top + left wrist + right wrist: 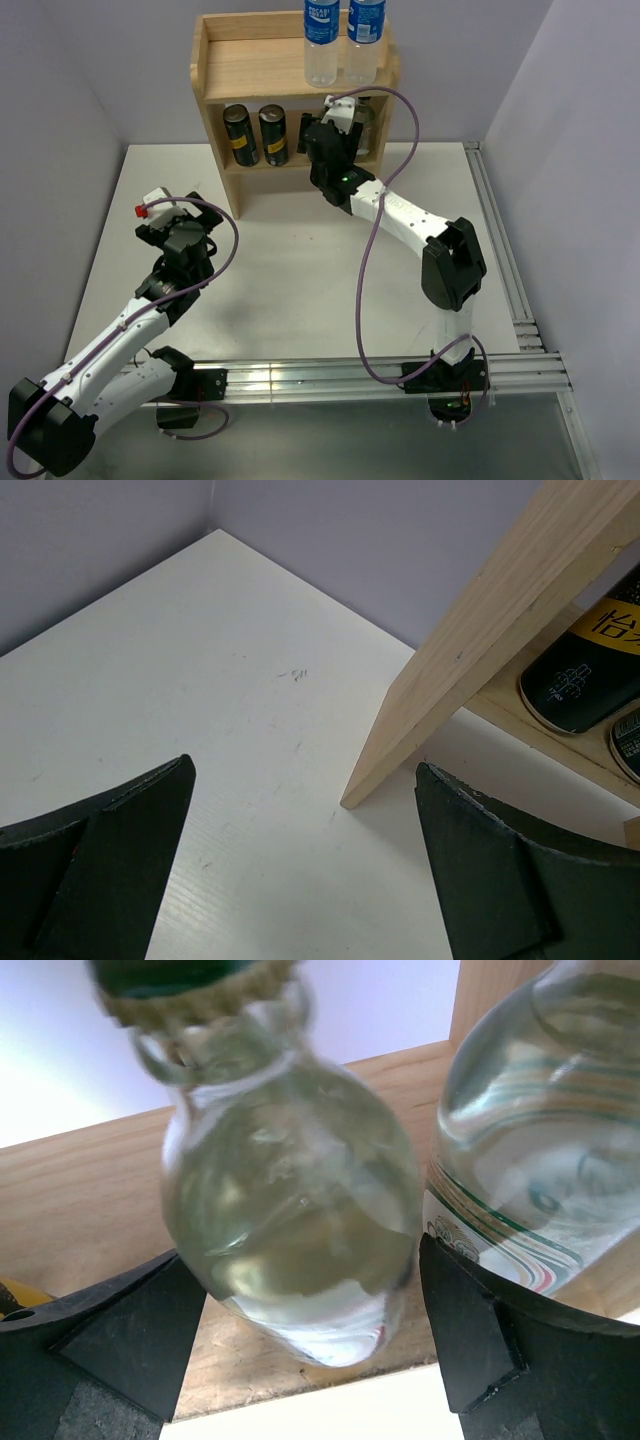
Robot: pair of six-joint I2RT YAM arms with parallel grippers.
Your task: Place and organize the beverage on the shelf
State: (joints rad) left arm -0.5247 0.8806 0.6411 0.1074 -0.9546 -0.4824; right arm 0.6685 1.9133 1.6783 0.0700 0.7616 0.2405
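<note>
The light wooden shelf (225, 80) stands at the table's far side. Two plastic bottles with blue labels (321, 40) stand on its top tier. Two dark yellow-banded cans (255, 135) stand at the left of its lower tier and also show in the left wrist view (585, 670). My right gripper (340, 118) reaches into the right of the lower tier. In the right wrist view it (305, 1330) is open around a tilted clear glass bottle (290, 1190) with a dark cap. The second glass bottle (540, 1130) stands just to its right. My left gripper (172, 203) is open and empty.
The left gripper (305, 870) hovers over white table beside the front corner of the shelf's left side panel (480, 630). An aluminium rail (500, 250) runs along the table's right edge. Purple cables loop over both arms.
</note>
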